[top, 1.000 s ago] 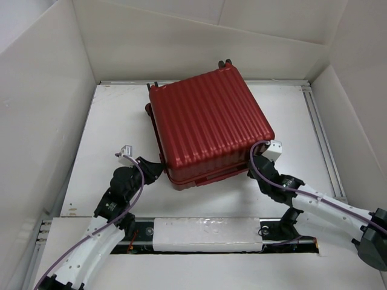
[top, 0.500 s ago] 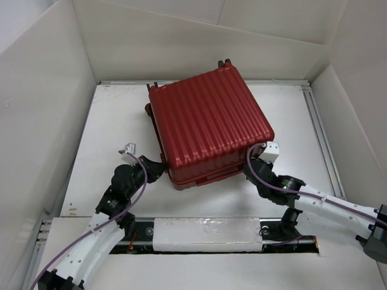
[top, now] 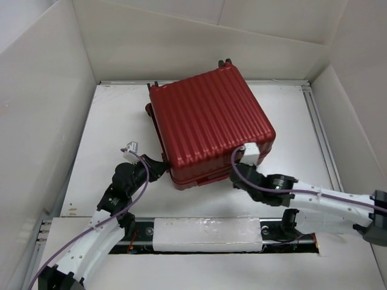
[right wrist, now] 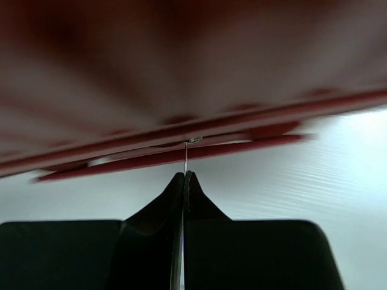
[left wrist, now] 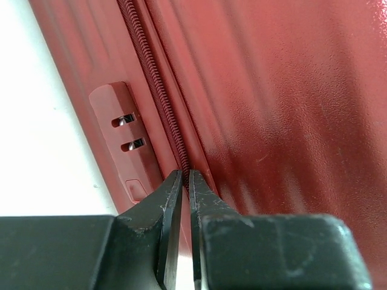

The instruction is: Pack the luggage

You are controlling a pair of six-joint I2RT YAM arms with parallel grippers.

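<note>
I see the luggage [top: 208,121] closed and flat mid-surface, its ribs running near to far and its wheels toward the back wall [top: 199,42]. The white surface [top: 115,121] leaves room either side, inside white panels. My left jaws meet at the zipper [left wrist: 160,90], and my right jaws pinch a thin metal tab [right wrist: 186,156].

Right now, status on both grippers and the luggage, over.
Left gripper shut at zipper seam. Right gripper shut on thin zipper pull. Luggage lid down, on table. Nothing blocking.
</note>
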